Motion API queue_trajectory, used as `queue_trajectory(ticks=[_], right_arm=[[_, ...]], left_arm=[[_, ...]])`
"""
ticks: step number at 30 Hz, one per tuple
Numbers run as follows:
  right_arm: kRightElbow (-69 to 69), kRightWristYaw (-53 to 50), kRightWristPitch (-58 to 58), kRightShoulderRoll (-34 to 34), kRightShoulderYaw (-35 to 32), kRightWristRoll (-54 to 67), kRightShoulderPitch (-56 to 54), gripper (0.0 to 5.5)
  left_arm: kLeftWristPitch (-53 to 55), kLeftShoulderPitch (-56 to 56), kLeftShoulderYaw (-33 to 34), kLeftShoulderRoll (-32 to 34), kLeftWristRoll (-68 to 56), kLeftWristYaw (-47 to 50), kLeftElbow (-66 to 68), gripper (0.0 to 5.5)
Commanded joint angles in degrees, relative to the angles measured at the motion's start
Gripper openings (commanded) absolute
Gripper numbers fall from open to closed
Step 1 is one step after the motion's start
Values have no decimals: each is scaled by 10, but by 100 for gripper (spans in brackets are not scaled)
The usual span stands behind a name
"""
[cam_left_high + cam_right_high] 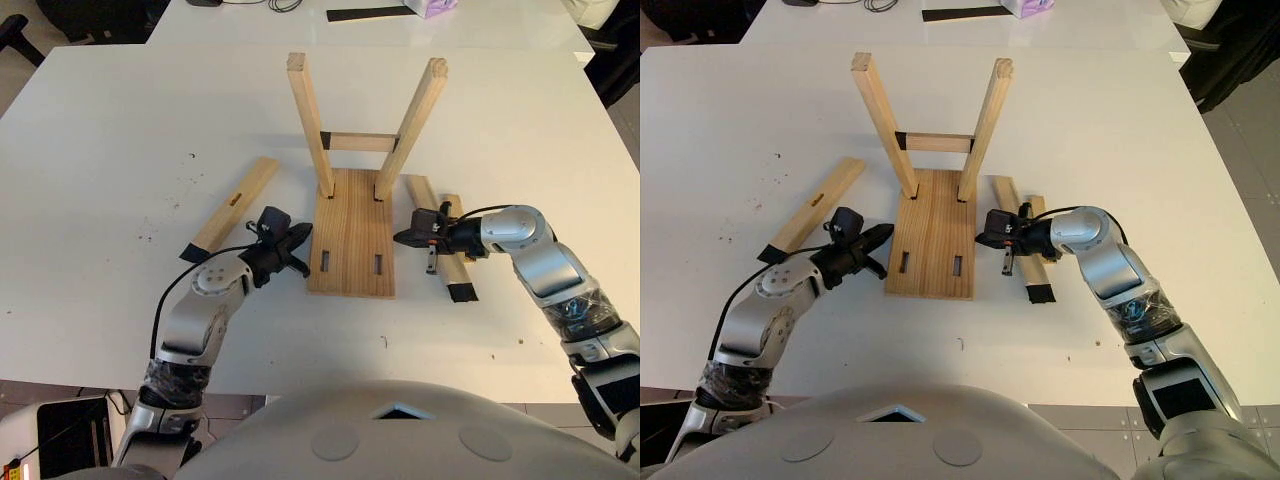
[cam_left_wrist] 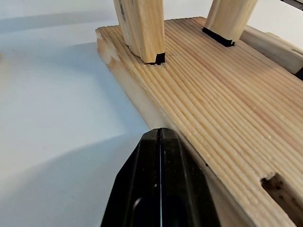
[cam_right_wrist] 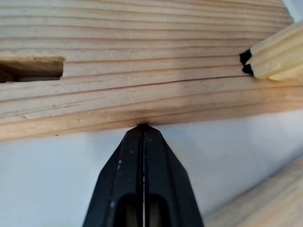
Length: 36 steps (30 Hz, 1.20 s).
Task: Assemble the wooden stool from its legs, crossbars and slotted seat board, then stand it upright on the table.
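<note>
left gripper has its fingers pressed together, holding nothing, its tip at the left edge of the board. right gripper is likewise closed and empty, tip at the board's right edge. the board lies flat on the table. two legs stand in its far slots, joined by a crossbar. the near slots are open. a loose leg lies to the left, and two sticks lie under the right arm.

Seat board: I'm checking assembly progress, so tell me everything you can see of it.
The seat board is pale, ribbed wood, lying flat on the white table. Two legs stand in its far slots, joined by a crossbar; its two near slots are empty. The left gripper and right gripper, both shut, meet its side edges.
</note>
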Motion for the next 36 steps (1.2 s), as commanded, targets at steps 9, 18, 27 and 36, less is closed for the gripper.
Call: queue_trajectory(ticks=[9, 18, 27, 36], right_arm=[[40, -66, 1, 52, -14, 0, -1, 3], [-51, -104, 48, 28, -107, 41, 49, 3], [-163, -257, 185, 68, -319, 116, 150, 37], [-262, -384, 313, 157, -319, 131, 236, 163]], left_arm=[[-2, 0, 5, 6, -3, -23, 23, 0], [1, 12, 53, 17, -6, -3, -16, 0], [32, 13, 193, 12, -109, 34, -190, 0], [45, -4, 174, -76, -179, 134, -278, 0]])
